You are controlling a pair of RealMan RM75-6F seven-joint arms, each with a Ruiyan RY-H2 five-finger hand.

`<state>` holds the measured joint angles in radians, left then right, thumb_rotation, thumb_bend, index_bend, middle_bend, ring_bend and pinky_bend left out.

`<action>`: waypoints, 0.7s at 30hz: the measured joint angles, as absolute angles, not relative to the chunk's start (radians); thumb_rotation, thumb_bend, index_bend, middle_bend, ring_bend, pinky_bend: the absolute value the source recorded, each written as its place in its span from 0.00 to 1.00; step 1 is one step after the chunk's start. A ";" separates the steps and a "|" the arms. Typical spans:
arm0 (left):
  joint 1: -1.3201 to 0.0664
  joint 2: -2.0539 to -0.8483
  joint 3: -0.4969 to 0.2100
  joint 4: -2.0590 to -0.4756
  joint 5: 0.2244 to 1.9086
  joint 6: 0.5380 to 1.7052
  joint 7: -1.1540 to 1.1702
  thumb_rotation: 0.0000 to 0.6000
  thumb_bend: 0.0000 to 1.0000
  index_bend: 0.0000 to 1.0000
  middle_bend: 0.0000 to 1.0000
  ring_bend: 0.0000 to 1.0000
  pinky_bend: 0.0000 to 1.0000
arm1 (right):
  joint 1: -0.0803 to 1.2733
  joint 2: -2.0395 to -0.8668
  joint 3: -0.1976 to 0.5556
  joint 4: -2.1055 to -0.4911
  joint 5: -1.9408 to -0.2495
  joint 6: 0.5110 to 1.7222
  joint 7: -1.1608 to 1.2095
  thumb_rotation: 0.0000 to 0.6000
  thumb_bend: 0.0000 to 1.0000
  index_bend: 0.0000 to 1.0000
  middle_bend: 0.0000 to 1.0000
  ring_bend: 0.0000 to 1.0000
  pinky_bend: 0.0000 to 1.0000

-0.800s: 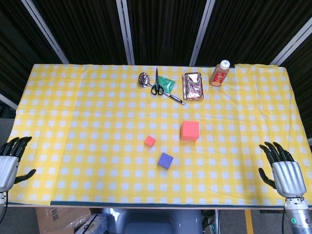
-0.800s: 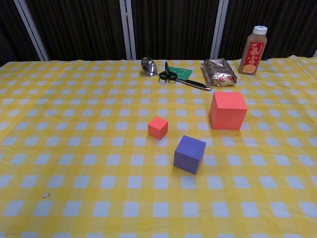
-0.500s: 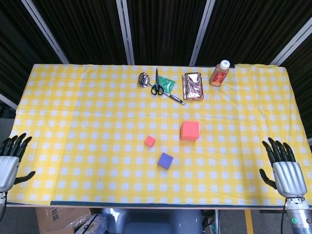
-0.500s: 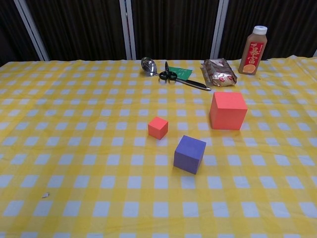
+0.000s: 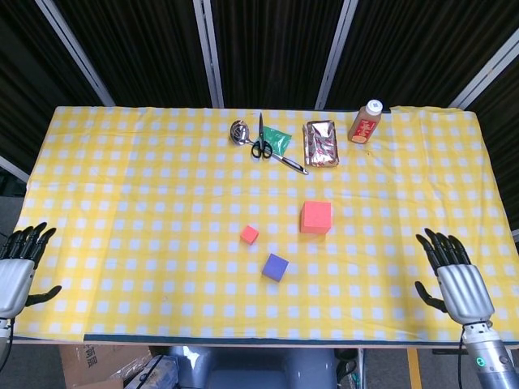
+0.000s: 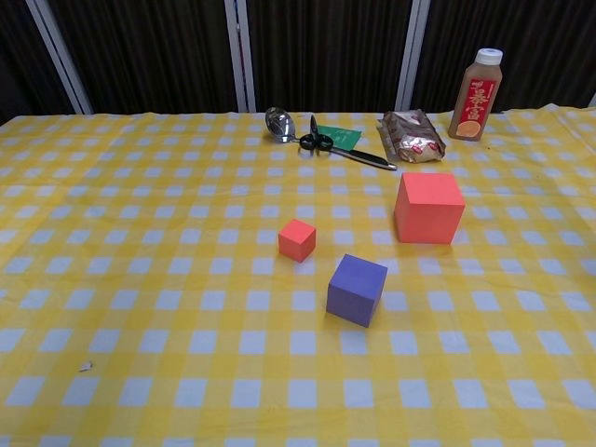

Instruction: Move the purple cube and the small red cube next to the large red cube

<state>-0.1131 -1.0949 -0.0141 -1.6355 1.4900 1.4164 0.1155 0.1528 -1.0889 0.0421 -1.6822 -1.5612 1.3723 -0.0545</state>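
Note:
The large red cube [image 5: 315, 217] [image 6: 427, 207] stands right of the table's middle. The small red cube [image 5: 249, 235] [image 6: 297, 239] lies to its left, a little nearer the front. The purple cube [image 5: 276, 267] [image 6: 357, 290] sits in front of both, between them. My left hand [image 5: 16, 274] hovers at the table's front left corner, fingers spread and holding nothing. Over the front right edge my right hand [image 5: 457, 281] is also spread and holds nothing. Neither hand appears in the chest view.
Along the back edge lie a metal spoon [image 5: 239, 130], black scissors [image 5: 262, 144] on a green packet [image 5: 278, 138], a foil snack bag [image 5: 321, 143] and an orange drink bottle [image 5: 366, 121]. A yellow checked cloth [image 5: 146, 203] covers the table.
My right hand has shifted left and slightly forward over the table edge. My left hand has barely moved. The cubes are where they were.

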 measured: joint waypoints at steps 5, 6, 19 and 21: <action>-0.119 -1.091 -0.012 -1.646 1.481 1.396 0.116 1.00 0.04 0.00 0.00 0.00 0.05 | 0.255 -1.067 0.065 -1.694 -1.603 1.267 -0.046 1.00 0.42 0.02 0.00 0.00 0.06; -0.121 -1.089 -0.011 -1.649 1.479 1.391 0.116 1.00 0.04 0.00 0.00 0.00 0.05 | 0.276 -1.065 0.071 -1.698 -1.606 1.242 -0.043 1.00 0.42 0.03 0.00 0.00 0.06; -0.134 -1.074 -0.009 -1.664 1.457 1.352 0.087 1.00 0.04 0.00 0.00 0.00 0.05 | 0.592 -1.138 0.120 -1.725 -1.628 0.854 -0.128 1.00 0.42 0.10 0.00 0.00 0.06; -0.136 -1.072 -0.010 -1.664 1.451 1.346 0.081 1.00 0.04 0.00 0.00 0.00 0.05 | 0.620 -1.169 0.116 -1.717 -1.629 0.817 -0.156 1.00 0.42 0.14 0.00 0.00 0.06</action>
<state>-0.1363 -1.0715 -0.0097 -1.6638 1.4511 1.3461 0.0808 0.6203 -1.1687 0.1157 -1.7174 -1.6288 0.8170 -0.1557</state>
